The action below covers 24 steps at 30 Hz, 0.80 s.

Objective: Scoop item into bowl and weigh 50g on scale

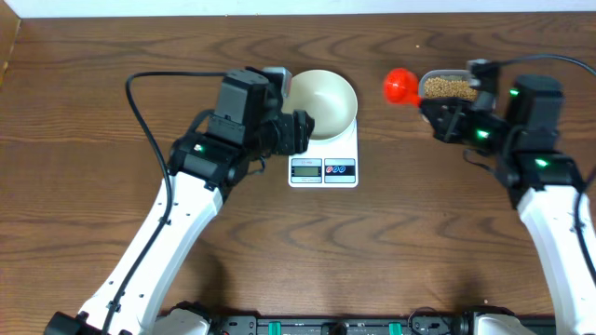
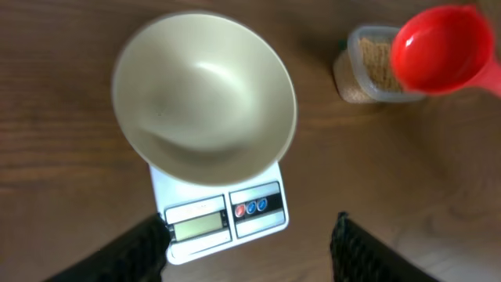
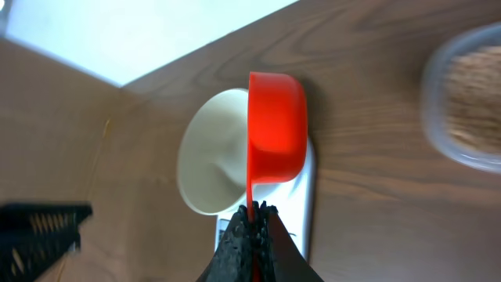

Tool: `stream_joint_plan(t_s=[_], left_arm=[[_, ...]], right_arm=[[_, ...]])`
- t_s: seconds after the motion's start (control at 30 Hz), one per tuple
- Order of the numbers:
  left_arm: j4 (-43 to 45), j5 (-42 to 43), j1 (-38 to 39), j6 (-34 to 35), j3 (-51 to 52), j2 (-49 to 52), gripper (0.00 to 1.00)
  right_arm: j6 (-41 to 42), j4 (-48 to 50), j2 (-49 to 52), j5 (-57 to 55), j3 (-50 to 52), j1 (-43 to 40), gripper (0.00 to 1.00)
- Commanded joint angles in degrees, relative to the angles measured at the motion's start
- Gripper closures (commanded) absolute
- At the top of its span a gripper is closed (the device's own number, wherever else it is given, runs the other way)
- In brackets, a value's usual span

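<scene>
So the overhead has the scale (image 1: 323, 159) mid-table with the off-white bowl (image 1: 319, 104) parked on its back half, display and buttons poking out in front (digits too small to read). What it doesn't give you is the whole inside of the bowl. The left wrist cam does, and it's bare. Same cam shows the left gripper (image 2: 250, 227) spread wide just in front of the scale, fingers (image 2: 141, 251) touching nothing. Right wrist view fills in the other side: right gripper (image 3: 252, 213) pinched tight on the handle of the red scoop (image 3: 274, 125), with the bowl and scale right behind it. Overhead puts that scoop between the scale and the clear tub (image 1: 450, 88) of beans (image 1: 449, 87) off to the scale's right. Bare wood table (image 1: 93, 93) in front of and left of the scale, and its back edge runs close behind it.
</scene>
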<state>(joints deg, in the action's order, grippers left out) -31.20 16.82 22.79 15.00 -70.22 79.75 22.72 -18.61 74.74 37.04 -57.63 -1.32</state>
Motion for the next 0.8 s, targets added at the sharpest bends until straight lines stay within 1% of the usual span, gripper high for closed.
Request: stream_joint_plan(t_s=[0.0,0.1,0.13,0.17,0.2,0.23,0.27,0.43,0.47,0.53,0.63,0.77], left_arm=[[-3.6,2.4,4.8,-2.8,-0.1,1.0,0.4],[-4.6,0.2,9.4,-2.8,1.2,3.8,0.55],[-4.6,-0.6,10.5,-2.8,1.8,4.9,0.61],[-4.6,-1.3,11.6,-2.8,2.1,6.3,0.7],[-4.6,-2.1,12.8,-2.8,2.4,8.2,0.81],[-4.6,-2.6,13.6,-2.8,2.5,9.6,0.89],[-4.5,-3.0,14.3,-2.8,2.5,11.3,0.92],[-2.1,-8.6,16.6,-2.7,2.5,20.6,0.93],[-1.2,-8.6,16.6,-2.8,2.5,22.0,0.92],[-0.5,-9.0,16.6,-2.8,2.5,23.0,0.93],[1.0,-13.2,16.5,-2.8,2.5,23.2,0.93],[4.1,-15.6,16.5,-3.0,2.5,23.4,0.93]], right_arm=[[-2.6,-5.7,-3.2,-0.1,-0.8,-6.6,0.99],[-3.1,-9.2,-3.3,-0.1,-0.8,-10.0,0.99],[-4.0,-10.1,-3.3,-0.1,-0.8,-10.6,0.99],[-4.6,-10.6,-3.3,-0.1,-0.8,-10.9,0.99],[-5.2,-11.1,-3.3,-0.1,-0.8,-11.1,0.99],[-5.7,-11.2,-3.3,-0.1,-0.8,-11.1,0.99],[-6.3,-11.5,-3.3,-0.1,-0.8,-11.1,0.99],[-6.8,-12.4,-3.3,-2.1,-0.8,-11.1,0.99],[-7.2,-12.6,-3.3,-2.3,-0.8,-11.1,0.99],[-7.6,-13.1,-3.3,-2.7,-0.8,-11.1,0.99],[-8.2,-13.8,-3.3,-3.7,-0.8,-11.1,0.99],[-8.2,-13.8,-3.3,-3.7,-0.8,-11.1,0.99]])
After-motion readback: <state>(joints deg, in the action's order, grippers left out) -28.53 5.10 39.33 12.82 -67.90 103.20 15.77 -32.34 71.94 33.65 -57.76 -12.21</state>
